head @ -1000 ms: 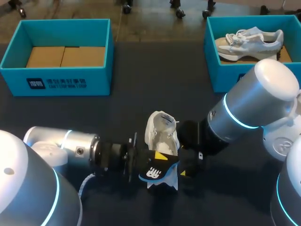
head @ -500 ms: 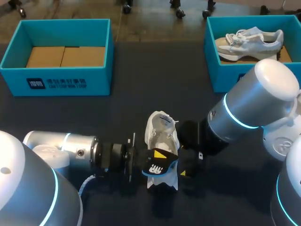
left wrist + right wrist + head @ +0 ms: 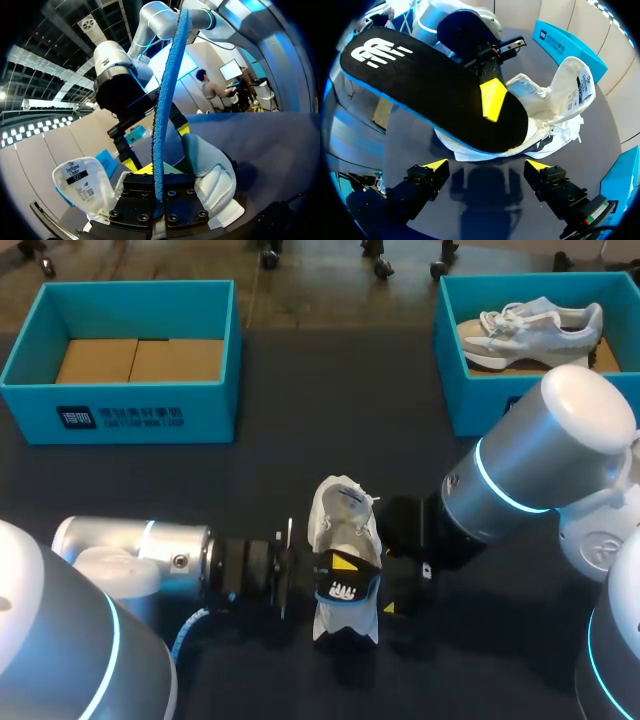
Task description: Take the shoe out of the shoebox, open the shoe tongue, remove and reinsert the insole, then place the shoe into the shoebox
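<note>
The shoe (image 3: 343,530) is seen on the table between the two arms. Its long axis runs away from the robot, with the tongue (image 3: 347,495) pulled up at the far end. The insole (image 3: 343,585) is held above the near part of the shoe, out of it. It is pinched across its width by the left gripper (image 3: 157,200), whose fingers are pressed on its two faces. In the left wrist view it is seen edge-on, rising straight from between them.

In the right wrist view the insole is shown lying roughly along the shoe. Its plain end points toward the tongue and its printed end toward the robot. Its black face is tipped toward the right gripper (image 3: 486,165). That gripper is stationed just beside the shoe, on its right, with fingers spread wide and nothing between them.

Reinsertion is judged to be the step in hand. It depends on the plain end being lowered forward under the tongue, and the left arm is placed for this. The right gripper is close enough for the shoe to be steadied.

The blue shoebox (image 3: 130,410) stands well apart, at the far left.
</note>
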Controlling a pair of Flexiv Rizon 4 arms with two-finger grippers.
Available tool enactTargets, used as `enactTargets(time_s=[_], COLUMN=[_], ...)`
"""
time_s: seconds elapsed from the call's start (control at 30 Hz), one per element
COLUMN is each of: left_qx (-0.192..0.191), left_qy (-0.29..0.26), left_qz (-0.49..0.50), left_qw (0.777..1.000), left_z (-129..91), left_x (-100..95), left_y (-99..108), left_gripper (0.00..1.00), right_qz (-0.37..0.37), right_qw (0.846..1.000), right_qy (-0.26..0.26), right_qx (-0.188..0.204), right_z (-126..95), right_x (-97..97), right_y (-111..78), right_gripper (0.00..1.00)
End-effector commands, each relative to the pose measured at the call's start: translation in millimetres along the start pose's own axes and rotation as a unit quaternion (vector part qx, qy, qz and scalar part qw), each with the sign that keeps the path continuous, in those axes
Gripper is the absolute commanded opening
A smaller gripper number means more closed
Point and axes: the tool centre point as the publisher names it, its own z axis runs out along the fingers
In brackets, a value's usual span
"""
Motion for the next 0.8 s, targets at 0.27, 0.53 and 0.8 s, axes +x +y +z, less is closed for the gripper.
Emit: enactTargets(time_s=[0.27, 0.53, 0.8], left_qx=[-0.026, -0.022, -0.015], left_qy=[0.001, 0.005, -0.009], left_qz=[-0.014, -0.015, -0.001], left_qw=[1.0, 1.0, 1.0], left_z=[5, 0, -6], left_x=[-7.3, -5.3, -6.3], left_y=[15, 5, -9], left_gripper=[0.0, 0.13, 0.4], right_qz=[0.0, 0.0, 0.0], right_qw=[1.0, 1.0, 1.0], right_qy=[-0.001, -0.001, -0.001], right_qx=[0.0, 0.0, 0.0], right_z=[2, 2, 2], right_x=[0.8, 0.8, 0.8], right_y=[0.3, 0.3, 0.3], right_gripper=[1.0, 1.0, 1.0])
